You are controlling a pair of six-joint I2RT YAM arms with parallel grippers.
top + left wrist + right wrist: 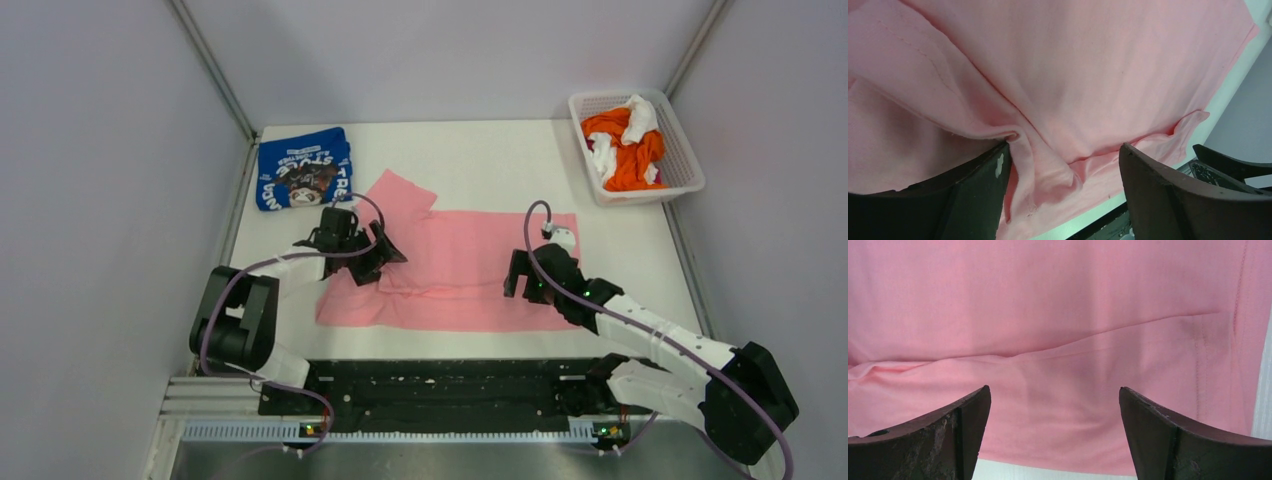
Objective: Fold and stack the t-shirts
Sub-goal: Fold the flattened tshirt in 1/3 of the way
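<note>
We see left gripper (1063, 190) jaws apart, straddling raised fold at left end of pink t-shirt (470, 270). Right gripper (1053, 435) jaws apart, empty, over its near right part. Blue t-shirt (304, 168) lies folded beyond its far-left corner. We judge pink folding unfinished, stacking left.

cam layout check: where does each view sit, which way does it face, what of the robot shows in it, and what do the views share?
Top external: above and behind the bases, looking down on the table; shows left arm, right arm, blue t-shirt, basket.
Left wrist: on the left wrist, looking down; left gripper open around a bunched fold.
Right wrist: on the right wrist, looking down; right gripper open over flat cloth.
Shared: all three see the pink t-shirt.
</note>
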